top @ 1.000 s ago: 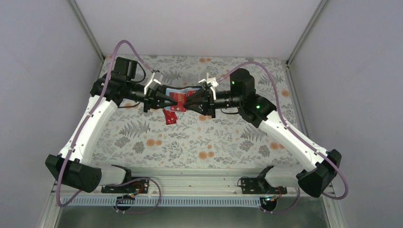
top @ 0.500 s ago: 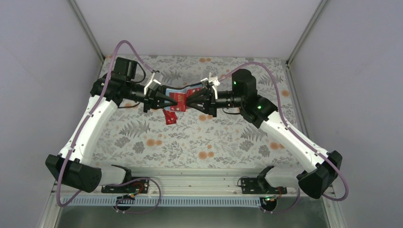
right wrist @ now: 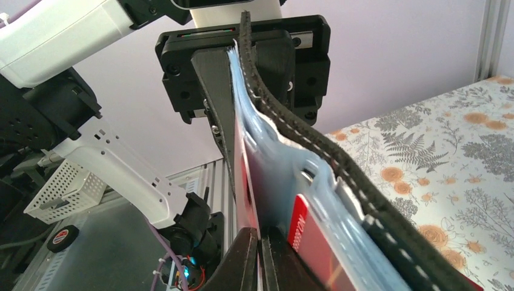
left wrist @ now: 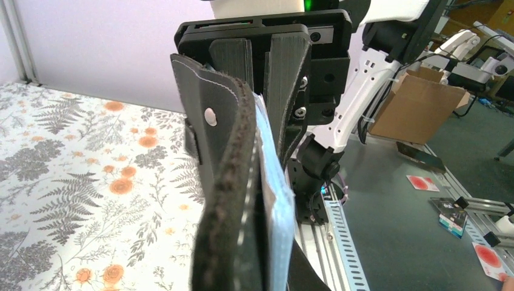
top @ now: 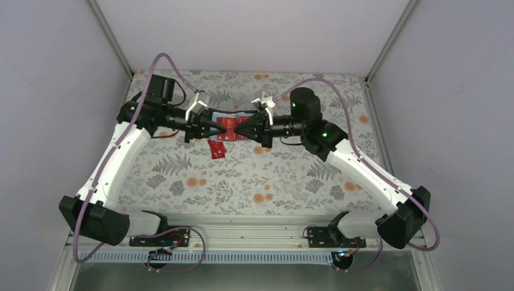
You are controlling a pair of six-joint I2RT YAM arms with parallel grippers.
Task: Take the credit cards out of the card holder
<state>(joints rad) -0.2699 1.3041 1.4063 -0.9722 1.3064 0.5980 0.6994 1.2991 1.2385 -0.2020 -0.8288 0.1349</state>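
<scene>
The black card holder [top: 230, 114] hangs open above the table between both grippers. My left gripper [top: 213, 128] is shut on its left end. In the left wrist view the holder [left wrist: 227, 182] is seen edge-on, with its light blue inner face [left wrist: 276, 206] to the right. My right gripper [right wrist: 260, 267] is shut on the edge of a red credit card [right wrist: 245, 182] that sticks out of the holder. A second red card [right wrist: 309, 236] sits in the light blue pocket. Another red card [top: 216, 148] lies on the table below the holder.
A floral cloth [top: 273, 176] covers the table. Grey walls [top: 54, 121] close in the left, right and back sides. A metal rail [top: 254, 227] with the arm bases runs along the near edge. Purple cables [top: 339, 91] loop over both arms.
My right gripper has closed its jaws onto the red card in the holder, and its wrist has shifted a little to the left. The left gripper keeps its hold.
</scene>
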